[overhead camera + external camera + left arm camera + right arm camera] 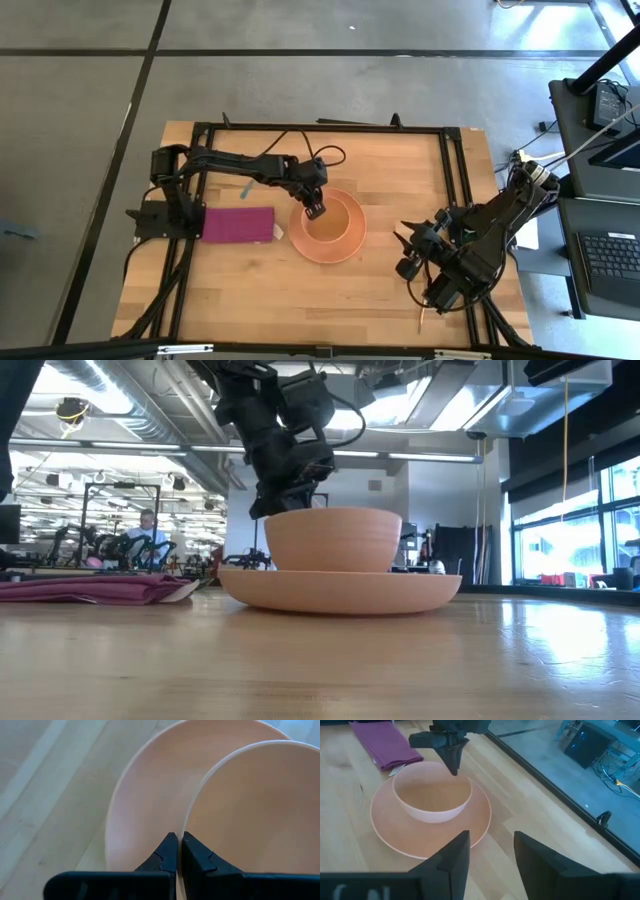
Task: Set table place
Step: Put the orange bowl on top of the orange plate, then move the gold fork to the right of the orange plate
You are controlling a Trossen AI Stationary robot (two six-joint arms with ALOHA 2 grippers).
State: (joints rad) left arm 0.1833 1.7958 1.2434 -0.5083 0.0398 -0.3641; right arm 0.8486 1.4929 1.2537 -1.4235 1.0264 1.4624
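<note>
Pinching the salmon-orange bowl's rim, the left gripper is seating it on the plate just beneath; release should come straight and gentle. Farther off, the right gripper is waiting, fingers spread, beyond the plate.

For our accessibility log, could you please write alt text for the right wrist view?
A salmon-orange bowl sits on a matching plate on the wood table, with the left claw shut on its far rim. A magenta napkin lies beyond; the right claw is open in the foreground.
</note>
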